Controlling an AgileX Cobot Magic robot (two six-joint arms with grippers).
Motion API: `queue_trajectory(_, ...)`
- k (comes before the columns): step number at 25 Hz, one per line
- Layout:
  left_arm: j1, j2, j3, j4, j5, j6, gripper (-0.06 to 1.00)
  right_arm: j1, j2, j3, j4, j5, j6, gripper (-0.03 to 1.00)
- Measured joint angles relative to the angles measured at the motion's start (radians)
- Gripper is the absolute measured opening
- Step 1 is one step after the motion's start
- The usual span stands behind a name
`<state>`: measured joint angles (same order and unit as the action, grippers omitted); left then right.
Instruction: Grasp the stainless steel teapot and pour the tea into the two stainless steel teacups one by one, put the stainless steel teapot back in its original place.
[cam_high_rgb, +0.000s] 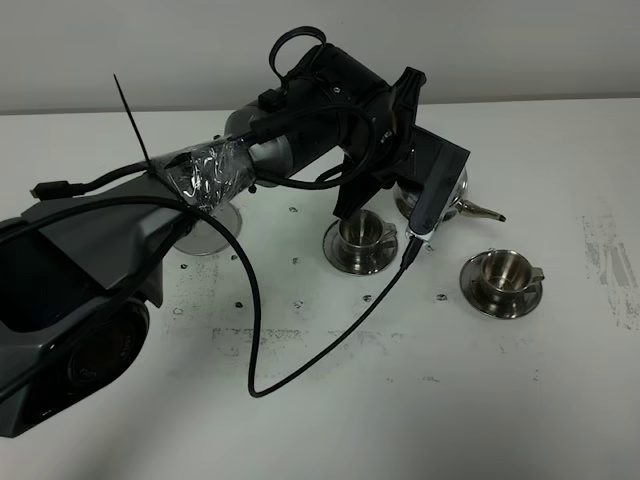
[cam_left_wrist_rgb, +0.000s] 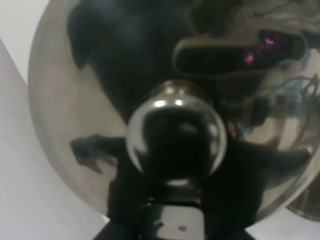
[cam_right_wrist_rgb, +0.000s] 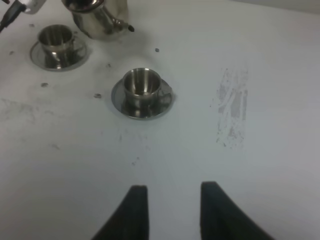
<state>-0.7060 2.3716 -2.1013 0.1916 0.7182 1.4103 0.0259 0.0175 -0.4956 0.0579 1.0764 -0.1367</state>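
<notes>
White tabletop bears the teacups and the round steel base. The left gripper sits over the stainless steel teapot, and its grip cannot be told. The right gripper hangs parted, well apart from the teapot. The first teacup stands just beside the teapot, the second teacup near its spout, and the round steel base well apart.

The room above the teapot and one cup is taken up by the left arm, which is stretched across the table. A black cable is looped over the tabletop in front of that cup. The other cup is uncovered from above, hemmed only by the spout close behind it, with bare table on its near and outer sides. Nothing is caught between the parted fingers of the right gripper, and open tabletop is found from there up to the nearer saucer.
</notes>
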Motion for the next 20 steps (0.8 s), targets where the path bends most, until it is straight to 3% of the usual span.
queue_trajectory(12, -0.02, 0.043, 0.0, 0.006, -0.087, 0.054, 0.18, 0.0, 0.0, 0.0, 0.0, 0.0, -0.001, 0.24)
queue_trajectory(20, -0.022, 0.043, 0.0, 0.072, -0.136, 0.058, 0.18, 0.0, 0.0, 0.0, 0.0, 0.0, 0.0, 0.24)
